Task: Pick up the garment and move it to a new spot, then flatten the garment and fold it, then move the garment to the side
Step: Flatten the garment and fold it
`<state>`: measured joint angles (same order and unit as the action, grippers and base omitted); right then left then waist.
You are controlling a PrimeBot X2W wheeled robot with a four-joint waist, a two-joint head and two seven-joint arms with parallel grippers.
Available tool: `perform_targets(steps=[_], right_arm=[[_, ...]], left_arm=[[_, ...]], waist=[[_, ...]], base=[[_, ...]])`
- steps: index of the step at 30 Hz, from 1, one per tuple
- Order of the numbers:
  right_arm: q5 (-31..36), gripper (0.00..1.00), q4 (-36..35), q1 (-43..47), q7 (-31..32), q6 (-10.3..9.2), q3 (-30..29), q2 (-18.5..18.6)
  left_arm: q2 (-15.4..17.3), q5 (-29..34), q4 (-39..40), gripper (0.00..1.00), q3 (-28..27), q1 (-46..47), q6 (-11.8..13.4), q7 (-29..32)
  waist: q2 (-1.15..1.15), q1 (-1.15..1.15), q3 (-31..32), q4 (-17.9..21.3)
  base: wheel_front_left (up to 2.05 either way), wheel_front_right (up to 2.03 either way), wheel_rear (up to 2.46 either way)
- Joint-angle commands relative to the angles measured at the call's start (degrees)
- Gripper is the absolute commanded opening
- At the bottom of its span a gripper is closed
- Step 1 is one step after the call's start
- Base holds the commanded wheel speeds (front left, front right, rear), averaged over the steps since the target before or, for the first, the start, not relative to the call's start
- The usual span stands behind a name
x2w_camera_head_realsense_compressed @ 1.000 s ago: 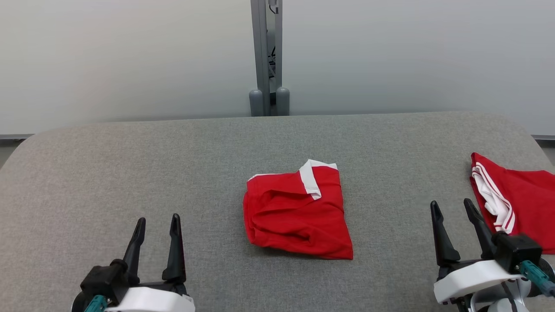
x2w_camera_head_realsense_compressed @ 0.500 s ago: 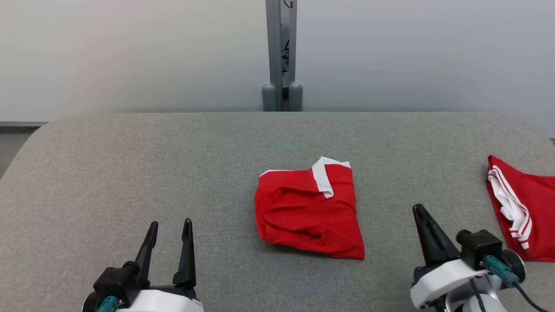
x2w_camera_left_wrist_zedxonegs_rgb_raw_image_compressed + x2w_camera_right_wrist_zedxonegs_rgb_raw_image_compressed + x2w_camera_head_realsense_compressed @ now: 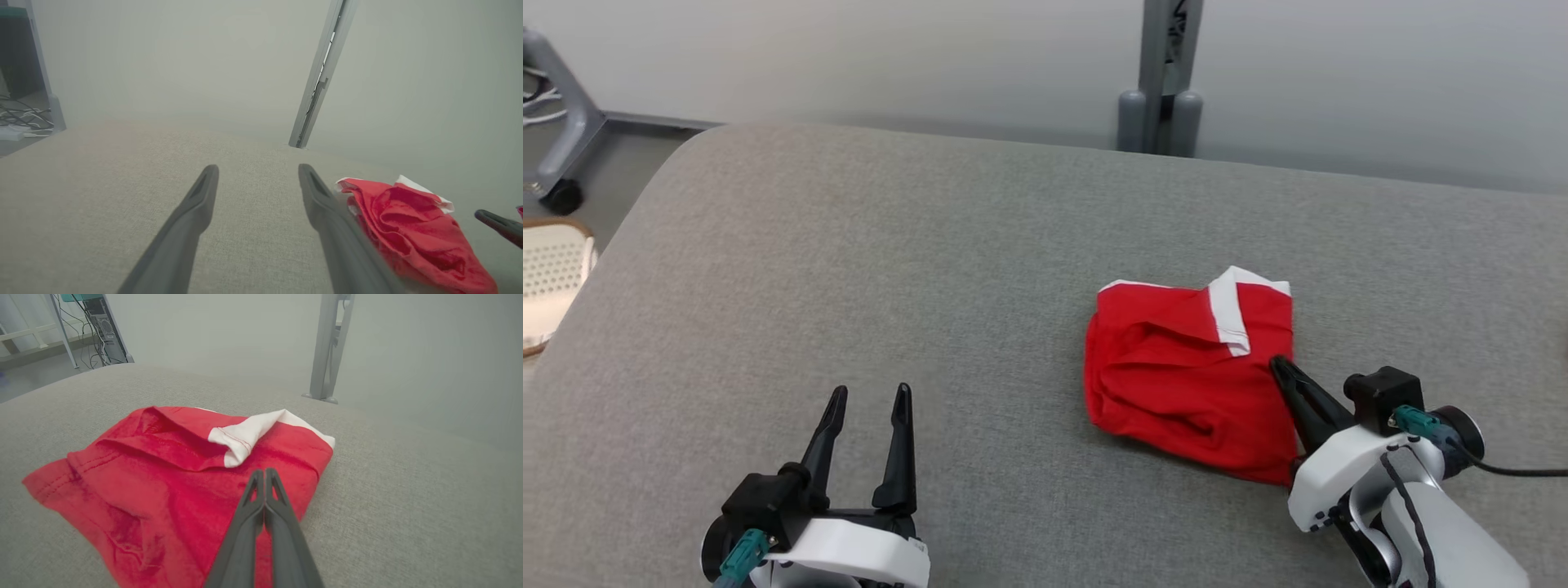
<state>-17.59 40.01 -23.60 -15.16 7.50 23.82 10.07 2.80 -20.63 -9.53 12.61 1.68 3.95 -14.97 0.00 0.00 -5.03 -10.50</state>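
My left tool (image 3: 869,392) stands wide open and empty over bare tabletop (image 3: 931,261), apart from the garment (image 3: 1176,384). The garment, red with white trim, lies right of centre in a compact, rumpled fold, so I judge the folding done and the move to the side left. My right tool (image 3: 1279,366) is pressed shut, its tips over the garment's right edge, with no cloth seen between them. Whether they touch the cloth I cannot tell; the left wrist view is hazy.

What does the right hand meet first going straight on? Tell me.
Probably the red garment: the shut right hand points across it toward its white trim, though how high it rides is unclear.
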Motion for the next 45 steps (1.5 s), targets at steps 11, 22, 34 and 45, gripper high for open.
perform_targets(steps=[11, 22, 34, 45], right_arm=[[-5.96, 0.0, 9.48, -6.93, -0.04, 0.0, 7.54, 2.71], [-8.72, 0.0, 8.91, -13.46, -0.05, 0.0, 11.35, 5.73], [-11.85, 0.0, 14.71, -16.95, 0.45, 0.0, 18.51, 4.67], [-15.78, 0.0, 10.65, -15.97, -0.07, 0.0, 16.09, 3.73]], left_arm=[[0.2, -1.14, 0.01, 1.0, 2.05, 2.17, 0.8, -0.16], [0.25, -2.56, 0.27, 1.0, 4.15, 2.3, 1.34, -0.16], [0.22, -2.94, 0.21, 1.0, 5.19, 1.92, 1.77, -0.16], [0.21, -1.12, 0.0, 1.0, 2.31, 1.56, 1.04, -0.16]], waist=[[0.0, 0.0, -3.33, -6.8], [0.0, 0.0, -4.59, -10.84], [0.0, 0.0, -4.66, -14.67], [0.0, 0.0, -1.0, -8.75]], base=[[0.0, 0.0, 0.0], [0.0, 0.0, 0.0], [0.0, 0.0, 0.0], [0.0, 0.0, 0.0]])
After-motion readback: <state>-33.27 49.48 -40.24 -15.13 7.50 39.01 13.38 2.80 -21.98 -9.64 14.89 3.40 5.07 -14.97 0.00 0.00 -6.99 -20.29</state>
